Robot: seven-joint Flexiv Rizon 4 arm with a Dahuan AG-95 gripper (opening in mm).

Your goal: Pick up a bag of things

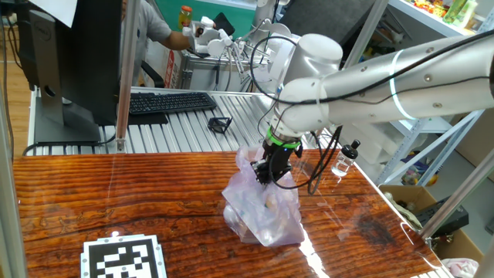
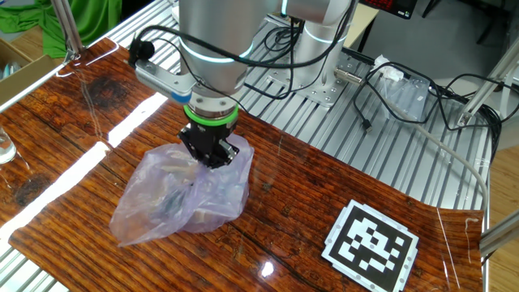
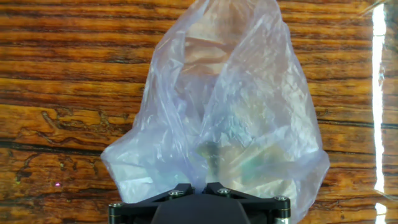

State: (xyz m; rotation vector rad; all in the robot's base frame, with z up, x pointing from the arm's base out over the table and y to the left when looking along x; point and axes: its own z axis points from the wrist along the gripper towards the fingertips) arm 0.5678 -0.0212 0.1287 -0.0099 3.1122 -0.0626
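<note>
The bag of things (image 1: 260,207) is a crinkly, translucent pale pink-lilac plastic bag on the dark wooden table (image 1: 116,193). It also shows in the other fixed view (image 2: 182,199) and fills the hand view (image 3: 230,112), with greenish and pale items showing through. My gripper (image 1: 266,176) is at the bag's gathered top, its black fingers (image 2: 212,154) pinched together on the plastic. In the hand view the two fingertips (image 3: 180,188) meet with bag film between them.
A black-and-white marker tag (image 1: 123,259) lies on the table's near edge. A small clear bottle (image 1: 343,161) stands at the table's right edge. A keyboard (image 1: 170,102) and a small black object (image 1: 220,123) lie on the metal roller surface behind.
</note>
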